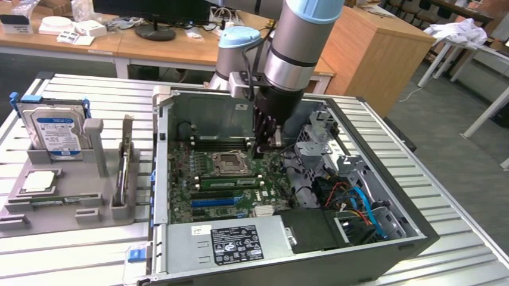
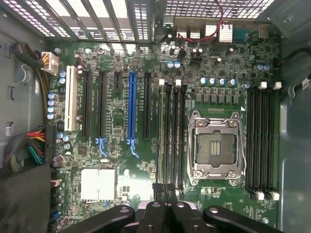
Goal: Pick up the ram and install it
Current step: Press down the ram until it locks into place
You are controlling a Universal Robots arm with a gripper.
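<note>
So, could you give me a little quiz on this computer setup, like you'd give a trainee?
1. True or false: the computer case has its side panel closed.
2. Where is the gripper? A) hanging outside the case above the table; B) inside the case, low over the motherboard, close to the processor socket; C) above the wooden desk.
3. Fill in: the blue-labelled hard drive stands in the grey holder on the exterior view's ____ of the case.
Key: 1 false; 2 B; 3 left.
</note>
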